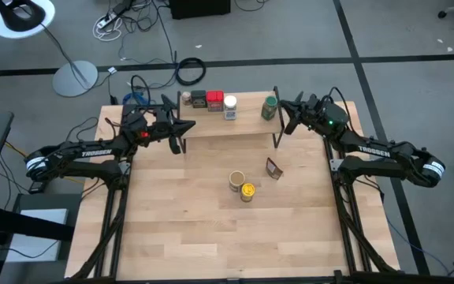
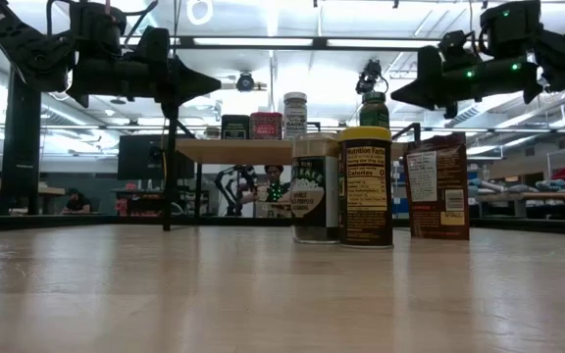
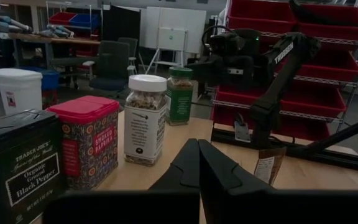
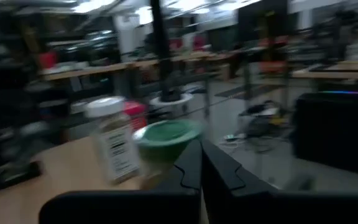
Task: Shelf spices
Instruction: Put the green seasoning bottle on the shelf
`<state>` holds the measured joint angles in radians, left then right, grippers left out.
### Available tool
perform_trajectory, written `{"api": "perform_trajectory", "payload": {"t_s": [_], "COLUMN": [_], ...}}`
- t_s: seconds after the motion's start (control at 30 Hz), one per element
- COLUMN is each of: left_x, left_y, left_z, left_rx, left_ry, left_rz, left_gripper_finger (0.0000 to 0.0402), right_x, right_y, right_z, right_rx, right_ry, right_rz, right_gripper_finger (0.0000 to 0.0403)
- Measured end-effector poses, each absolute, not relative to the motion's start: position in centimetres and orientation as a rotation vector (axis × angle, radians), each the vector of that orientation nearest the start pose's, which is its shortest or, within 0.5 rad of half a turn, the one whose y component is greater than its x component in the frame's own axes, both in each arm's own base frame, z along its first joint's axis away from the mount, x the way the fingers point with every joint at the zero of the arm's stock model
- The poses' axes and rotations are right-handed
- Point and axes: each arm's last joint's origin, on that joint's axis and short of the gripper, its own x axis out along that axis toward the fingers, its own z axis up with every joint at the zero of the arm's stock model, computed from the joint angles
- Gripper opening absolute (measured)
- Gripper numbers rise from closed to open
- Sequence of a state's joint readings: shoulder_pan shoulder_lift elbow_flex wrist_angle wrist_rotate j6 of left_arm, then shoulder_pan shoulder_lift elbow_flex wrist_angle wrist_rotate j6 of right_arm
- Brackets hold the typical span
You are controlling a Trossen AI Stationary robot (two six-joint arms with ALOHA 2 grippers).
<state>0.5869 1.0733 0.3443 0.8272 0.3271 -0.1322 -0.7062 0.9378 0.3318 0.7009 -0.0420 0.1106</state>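
Beside the green jar (image 1: 269,108), right gripper (image 1: 284,110) fully closed, empty.

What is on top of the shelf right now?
On the shelf: a small tan-capped jar, dark tin, red tin, white-lidded jar and green jar. The floor beneath is hidden.

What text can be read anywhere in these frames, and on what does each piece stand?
"TRADER JOE'S", "Organic Ground Black Pepper": dark tin.
"SMOKED PAPRIKA": red tin.
"TROSSEN": left arm, right arm.
"Nutrition Facts": yellow-lidded jar.
Too small to read: labels on the white-lidded jar, green jar, brown packet.
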Motion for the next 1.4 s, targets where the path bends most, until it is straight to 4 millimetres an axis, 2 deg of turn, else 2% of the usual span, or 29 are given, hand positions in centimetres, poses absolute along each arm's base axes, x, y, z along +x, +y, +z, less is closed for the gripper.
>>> {"api": "perform_trajectory", "payload": {"t_s": [0.1, 0.53, 0.93, 1.4], "left_x": [18.1, 18.1, 18.1, 18.1], "left_y": [10.9, 10.9, 10.9, 10.9], "left_z": [22.6, 22.7, 22.8, 22.8], "left_rx": [-0.088, -0.097, -0.099, -0.103], "left_ry": [-0.105, -0.111, -0.12, -0.12], "left_rz": [0.253, 0.253, 0.252, 0.252], "left_gripper_finger": [0.0001, 0.0001, 0.0001, 0.0001], "right_x": [15.0, 16.4, 17.4, 18.5], "right_y": [-12.6, -12.6, -12.2, -11.1], "right_z": [23.3, 21.3, 20.6, 21.0], "right_rx": [0.073, 0.113, 0.15, 0.146], "right_ry": [-0.108, 0.006, 0.027, 0.009], "right_rz": [-0.736, -0.819, -0.731, -0.635], "right_gripper_finger": [0.0, 0.0, 0.0, 0.0]}}
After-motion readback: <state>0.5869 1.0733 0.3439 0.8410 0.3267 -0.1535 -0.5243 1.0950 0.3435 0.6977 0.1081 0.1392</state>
